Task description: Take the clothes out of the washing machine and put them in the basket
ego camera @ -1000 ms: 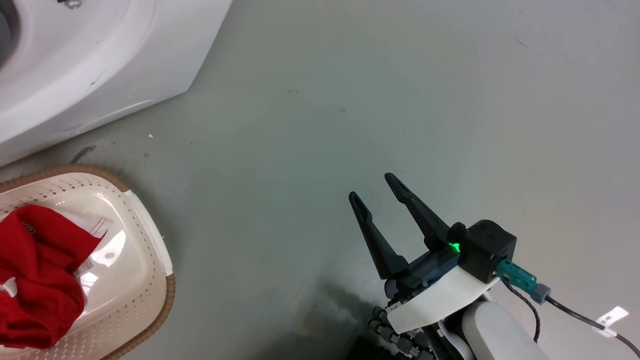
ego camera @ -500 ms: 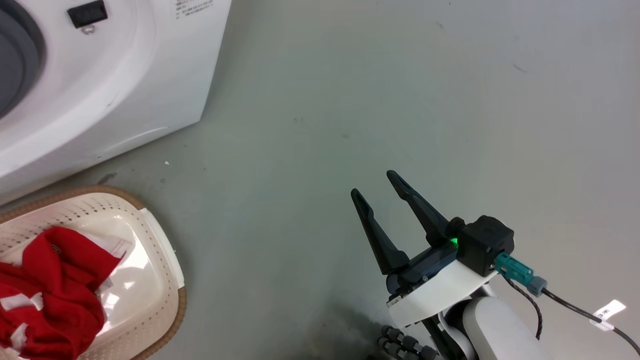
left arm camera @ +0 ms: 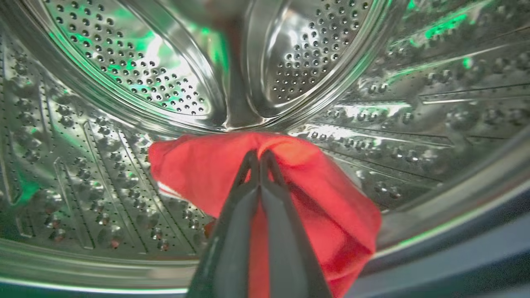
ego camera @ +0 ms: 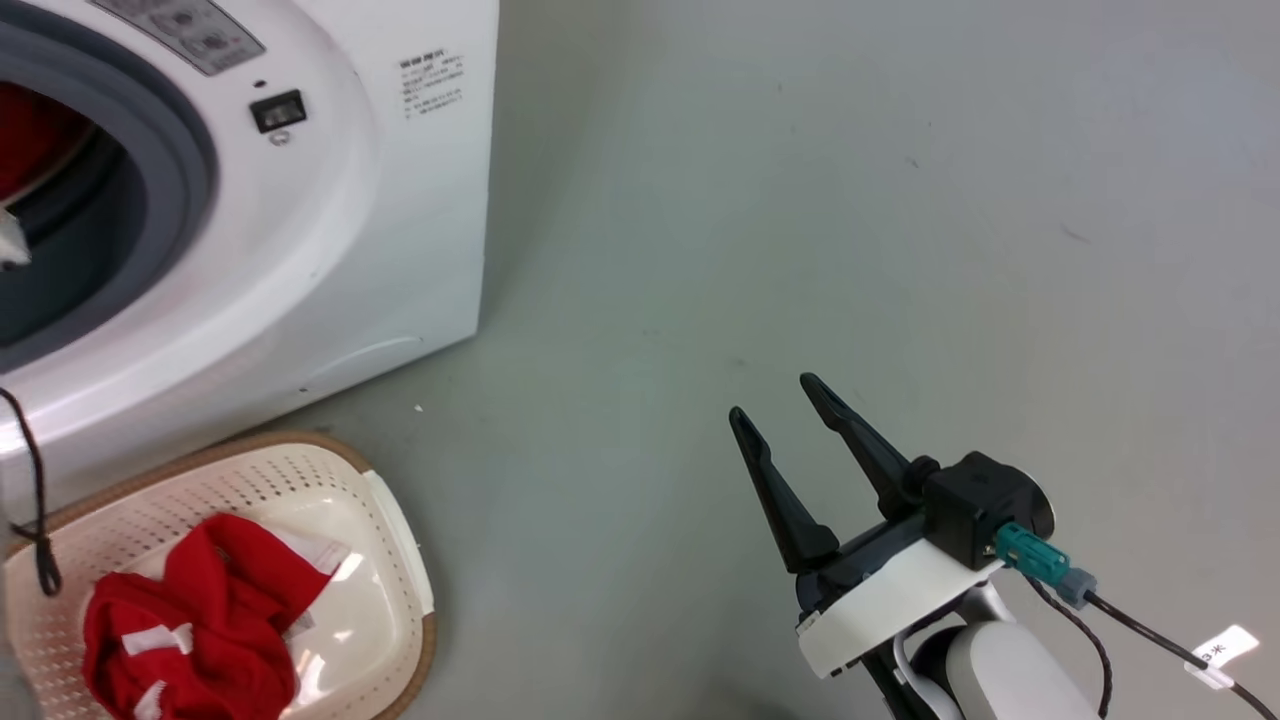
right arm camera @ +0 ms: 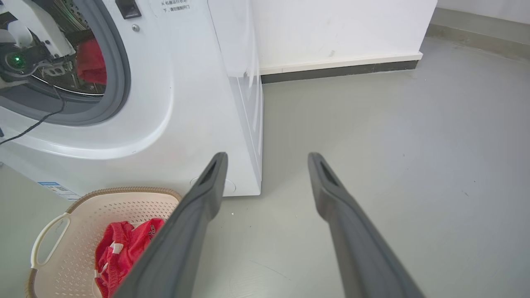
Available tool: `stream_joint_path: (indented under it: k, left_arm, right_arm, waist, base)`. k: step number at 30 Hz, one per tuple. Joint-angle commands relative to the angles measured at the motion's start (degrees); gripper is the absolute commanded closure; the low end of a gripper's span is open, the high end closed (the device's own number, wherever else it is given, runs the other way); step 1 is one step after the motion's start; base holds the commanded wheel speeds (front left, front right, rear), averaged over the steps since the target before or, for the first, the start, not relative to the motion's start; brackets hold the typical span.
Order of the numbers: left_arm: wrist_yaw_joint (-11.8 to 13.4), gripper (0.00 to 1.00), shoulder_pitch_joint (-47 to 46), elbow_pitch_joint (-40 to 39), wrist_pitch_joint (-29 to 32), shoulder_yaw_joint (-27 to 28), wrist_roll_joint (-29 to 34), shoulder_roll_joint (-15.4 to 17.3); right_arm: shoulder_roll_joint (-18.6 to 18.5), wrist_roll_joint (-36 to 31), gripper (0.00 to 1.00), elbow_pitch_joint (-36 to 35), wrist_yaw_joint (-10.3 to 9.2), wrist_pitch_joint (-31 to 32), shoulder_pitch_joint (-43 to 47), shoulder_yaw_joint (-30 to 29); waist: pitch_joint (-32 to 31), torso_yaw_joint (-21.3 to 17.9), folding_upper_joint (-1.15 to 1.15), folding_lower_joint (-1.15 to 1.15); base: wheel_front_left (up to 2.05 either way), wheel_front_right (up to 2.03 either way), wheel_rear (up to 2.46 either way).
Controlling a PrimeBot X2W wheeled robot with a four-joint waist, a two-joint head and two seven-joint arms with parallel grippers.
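The basket [ego camera: 396, 528] sits on the floor [ego camera: 800, 200] before the washing machine [ego camera: 380, 200], clothes [ego camera: 200, 630] in its left half — my right gripper [ego camera: 770, 396] well to its right. My left gripper [left arm camera: 259, 154] is inside the drum [left arm camera: 124, 74], pinching a garment [left arm camera: 194, 174].

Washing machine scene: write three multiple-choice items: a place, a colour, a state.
1. Where does the laundry basket stand?
A) on the floor before the washing machine
B) atop the machine
C) on a shelf

2. What colour is the garment in the drum?
A) blue
B) white
C) red

3. How is the left end effector?
A) shut on the garment
B) open and empty
C) open around a handle

Key:
1 A: the head view shows it on the floor by the machine.
2 C: the left wrist view shows red cloth.
3 A: it pinches a fold of that cloth.
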Motion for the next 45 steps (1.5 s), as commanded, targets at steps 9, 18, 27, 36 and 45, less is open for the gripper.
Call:
stream_joint_path:
  k: [9,18,27,36,45]
  left_arm:
    - [1.0,1.0,16.7,-14.3,-0.5,4.2,-1.4,-6.4]
    - [0.4,1.0,31.4,-26.5,-0.5,7.7,-0.8,-11.9]
    - [0.1,1.0,42.7,-37.5,-0.5,7.4,0.9,-17.9]
    - [0.6,1.0,54.2,-47.9,0.6,4.3,1.9,-22.8]
    - [2.0,1.0,65.3,-54.6,2.4,1.1,0.2,-26.0]
  right_arm:
    - [0.1,-1.8,0.0,-1.3,-0.04,2.7,3.9,-2.0]
    - [0.1,-3.7,0.0,-3.0,-0.04,6.0,8.4,-3.7]
    - [0.1,-5.3,0.0,-5.4,-0.04,8.9,13.3,-6.3]
    - [0.1,-6.7,0.0,-8.0,-0.04,11.4,17.1,-8.3]
    - [0.1,-6.4,0.0,-9.9,-0.04,11.5,17.6,-8.8]
  waist:
    - [-10.3,4.3,0.0,0.0]
    - [-18.6,6.6,0.0,0.0]
    - [-24.8,10.5,0.0,0.0]
    - [-28.1,14.4,0.0,0.0]
    - [-25.7,16.8,0.0,0.0]
  base:
    - [0.0,0.0,0.0]
    - [0.0,0.0,0.0]
    - [0.0,0.0,0.0]
    - [0.0,0.0,0.0]
    - [0.0,0.0,0.0]
